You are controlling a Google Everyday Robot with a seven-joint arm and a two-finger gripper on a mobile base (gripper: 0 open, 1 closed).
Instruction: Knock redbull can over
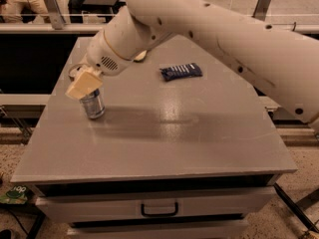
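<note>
The redbull can (93,106) stands upright near the left edge of the grey table (169,138). It is silver with a bluish tint, and its top is hidden behind my gripper. My gripper (82,85) is cream-coloured and sits right at the can's top, on its upper left side. I cannot tell whether it touches the can. The big white arm (214,29) reaches in from the upper right across the table.
A dark blue snack wrapper (181,71) lies flat at the table's middle back. A pale object (141,58) peeks out behind the arm. The table's left edge is close to the can. A drawer with a handle (159,210) is below the front edge.
</note>
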